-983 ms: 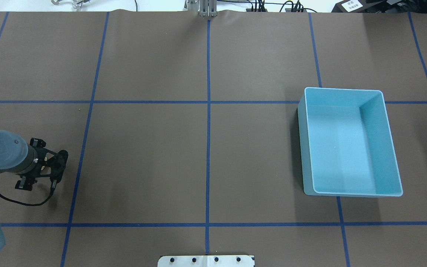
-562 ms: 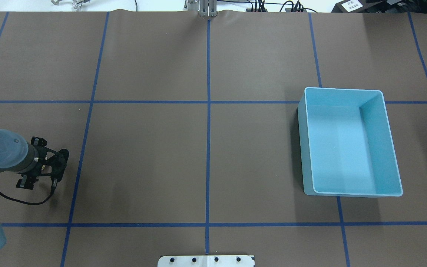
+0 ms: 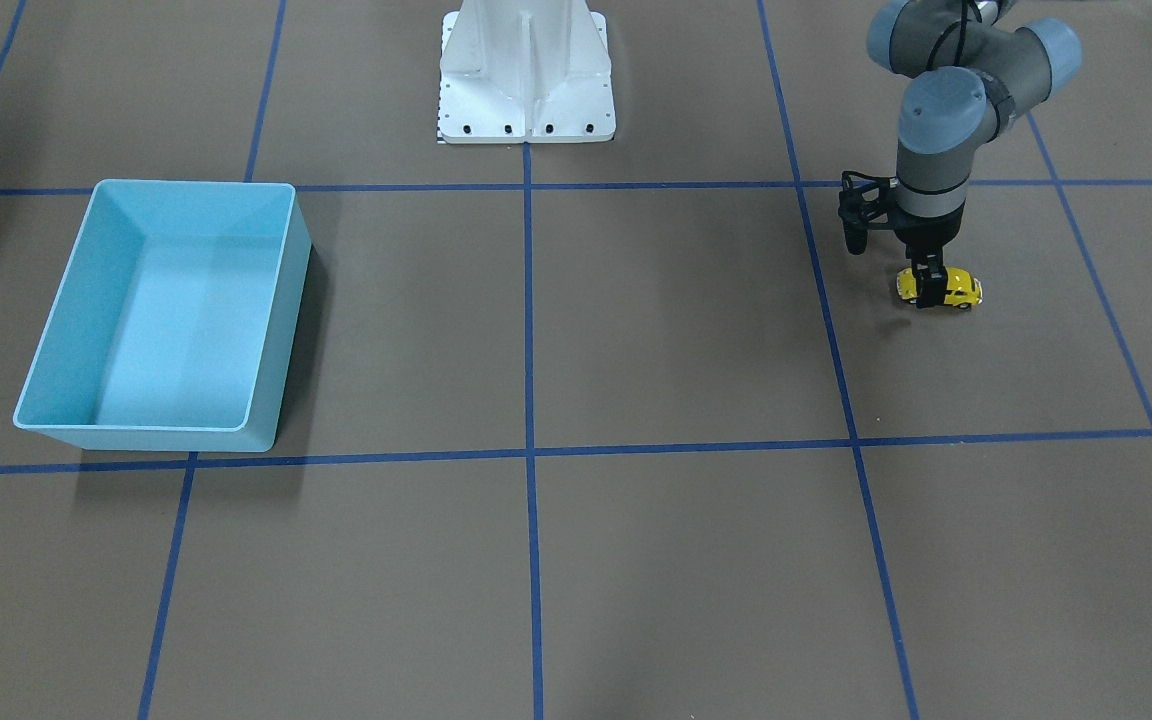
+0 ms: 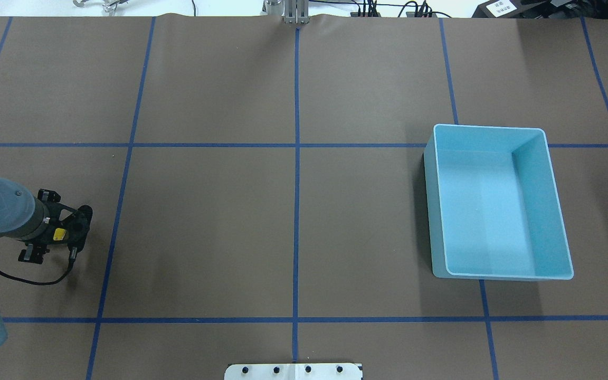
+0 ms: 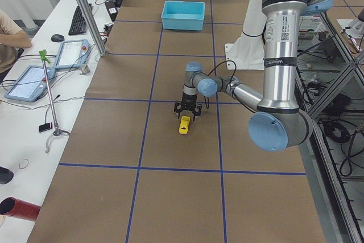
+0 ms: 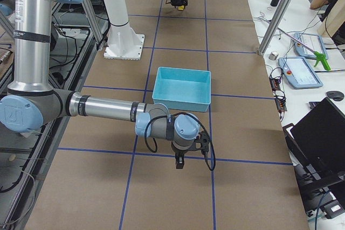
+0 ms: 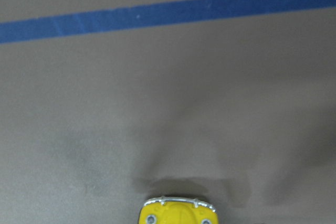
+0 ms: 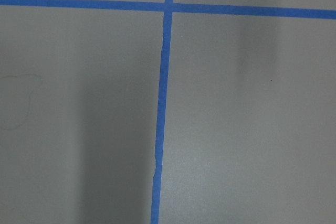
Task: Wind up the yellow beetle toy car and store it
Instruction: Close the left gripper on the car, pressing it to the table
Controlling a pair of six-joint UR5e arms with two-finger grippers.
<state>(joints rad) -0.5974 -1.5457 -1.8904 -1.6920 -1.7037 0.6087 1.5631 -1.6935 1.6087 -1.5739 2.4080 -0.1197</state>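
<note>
Left gripper (image 3: 930,296): its fingers are wide open close to the yellow beetle toy car (image 3: 958,290) and not clamped on its sides. You find the car resting on the table (image 3: 676,330), on the robot's left. The light-blue bin (image 3: 281,330) stands well apart, far right. Right gripper (image 6: 179,161): you cannot tell whether its fingers are apart or together.
</note>
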